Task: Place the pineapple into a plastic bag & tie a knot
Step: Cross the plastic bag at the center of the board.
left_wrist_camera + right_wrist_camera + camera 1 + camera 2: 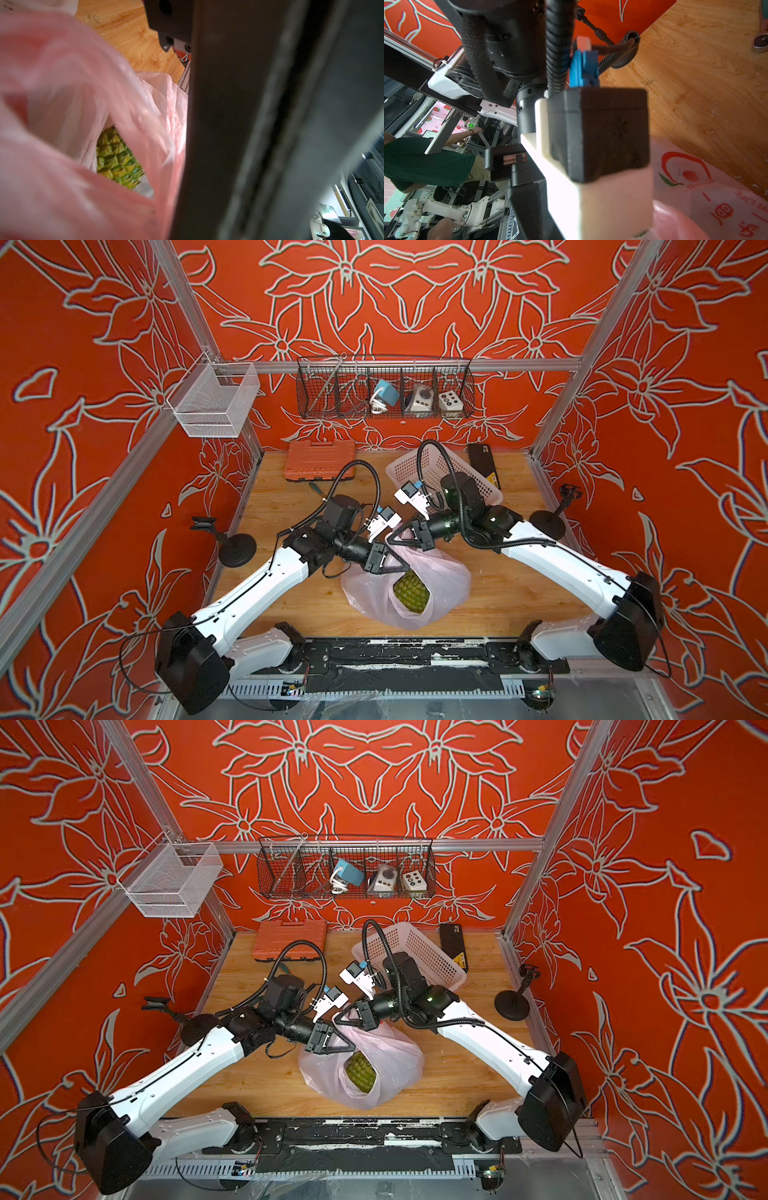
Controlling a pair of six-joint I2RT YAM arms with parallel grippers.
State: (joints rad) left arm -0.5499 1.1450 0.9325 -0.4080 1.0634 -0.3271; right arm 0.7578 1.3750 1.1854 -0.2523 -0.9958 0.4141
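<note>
You are working in a robot lab. Your wooden table (pixel 519 593) sits in a booth made of metal bars (pixel 523 364) and red flower walls (pixel 415 294). Two white robot arms (pixel 257 585) sit at the table's front edge. Outside the booth, away from the table, another robot arm (pixel 446 209) stands near a person (pixel 425 164).

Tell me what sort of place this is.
Likely a robot data-collection cell: silver aluminium-profile frame hung with red floral-print panels, two white robot arms over a wooden tabletop, another white arm beyond it.
</note>
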